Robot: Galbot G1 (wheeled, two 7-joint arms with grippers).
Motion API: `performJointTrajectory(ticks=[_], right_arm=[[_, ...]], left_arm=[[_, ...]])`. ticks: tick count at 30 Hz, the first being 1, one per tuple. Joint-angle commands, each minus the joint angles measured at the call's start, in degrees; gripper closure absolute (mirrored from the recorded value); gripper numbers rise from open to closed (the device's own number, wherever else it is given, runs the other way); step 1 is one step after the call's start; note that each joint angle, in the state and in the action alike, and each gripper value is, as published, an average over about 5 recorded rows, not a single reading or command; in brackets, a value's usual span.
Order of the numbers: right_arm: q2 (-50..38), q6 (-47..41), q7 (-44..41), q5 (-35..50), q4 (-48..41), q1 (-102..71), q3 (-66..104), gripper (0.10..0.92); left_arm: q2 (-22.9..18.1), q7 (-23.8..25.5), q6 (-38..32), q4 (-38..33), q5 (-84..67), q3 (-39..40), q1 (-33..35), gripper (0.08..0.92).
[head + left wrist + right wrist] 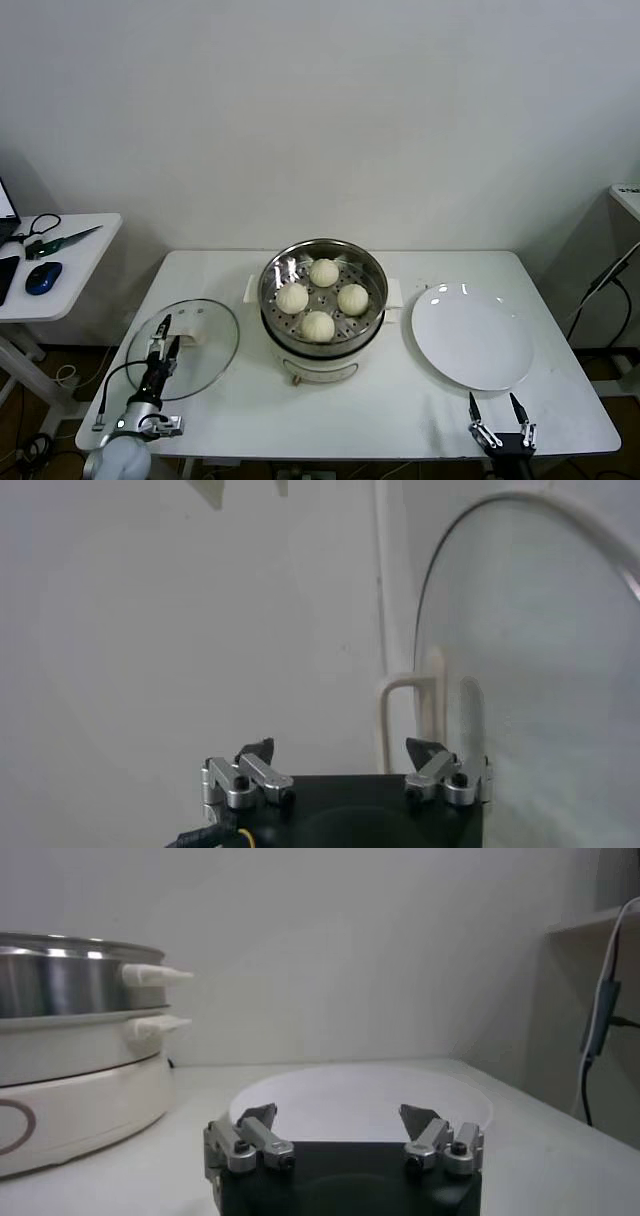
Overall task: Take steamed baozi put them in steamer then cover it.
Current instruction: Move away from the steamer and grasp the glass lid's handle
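The steamer (318, 358) stands uncovered in the middle of the table, and several cream-white baozi (324, 272) lie on its perforated tray. To its left the glass cover (208, 352) lies flat on the table. My left gripper (168, 333) hangs open over the cover's near-left part, holding nothing. In the left wrist view the cover (540, 660) and its cream handle (432, 695) sit just ahead of the left gripper (342, 748). My right gripper (491, 403) is open and empty at the table's front right.
A flat white plate (472, 335) lies bare right of the steamer, just ahead of the right gripper (340, 1113). A side table (70, 280) at far left holds a mouse and scissors. A cable (605, 282) hangs at the far right.
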Motion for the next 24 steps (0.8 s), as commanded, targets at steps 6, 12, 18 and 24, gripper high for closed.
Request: performJointTrajectory(ticks=[6, 12, 18, 24], right_arm=[[0.37, 0.02, 0.08, -0.20, 0.43, -0.06, 0.07, 0.203], [0.58, 0.13, -0.05, -0.24, 0.62, -0.21, -0.02, 0.203], [0.90, 0.37, -0.14, -0.33, 0.71, -0.47, -0.22, 0.203], [1.13, 0.14, -0.14, -0.51, 1.73, -0.72, -0.08, 0.203]], left_arm=[[0.20, -0.23, -0.31, 3.19, 1.30, 0.29, -2.64, 0.303], [0.40, -0.50, -0.78, 4.51, 1.89, 0.27, -2.31, 0.476], [0.50, -1.01, -1.02, 5.37, 2.12, 0.11, -2.69, 0.649], [0.46, -1.03, -0.88, 5.10, 1.84, 0.01, -2.77, 0.821]])
